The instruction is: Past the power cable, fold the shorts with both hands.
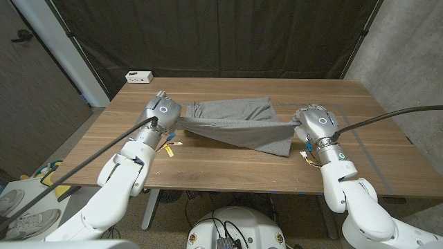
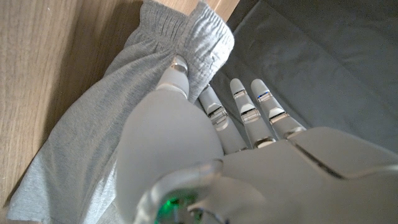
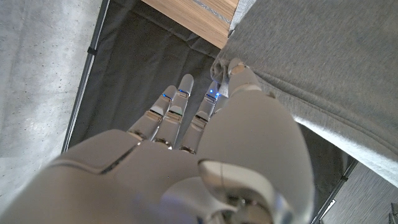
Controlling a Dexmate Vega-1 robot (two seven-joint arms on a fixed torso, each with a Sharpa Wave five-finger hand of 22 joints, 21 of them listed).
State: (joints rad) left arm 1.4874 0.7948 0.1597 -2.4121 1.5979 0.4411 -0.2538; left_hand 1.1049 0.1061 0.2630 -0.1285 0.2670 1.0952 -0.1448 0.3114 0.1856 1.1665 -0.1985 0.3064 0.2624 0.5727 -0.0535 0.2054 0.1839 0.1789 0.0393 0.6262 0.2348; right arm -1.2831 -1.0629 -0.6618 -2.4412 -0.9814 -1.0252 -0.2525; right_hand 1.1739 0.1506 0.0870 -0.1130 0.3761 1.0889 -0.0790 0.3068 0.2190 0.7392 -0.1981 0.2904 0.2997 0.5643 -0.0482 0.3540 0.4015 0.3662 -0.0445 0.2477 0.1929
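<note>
The left hand (image 1: 160,111) and right hand (image 1: 313,120) are each pinching the gray shorts (image 1: 235,121), lifting one edge off the surface (image 1: 228,173); the fold is underway, not finished.

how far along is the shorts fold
Done: both grasps are made. The left robot hand pinches the waistband end of the grey shorts, the right robot hand the other end. In hand: the near edge is lifted between them. Left: laying it over; nothing is folded flat yet.

One shorts (image 1: 235,124), two hands (image 1: 160,111) (image 1: 313,121)
</note>
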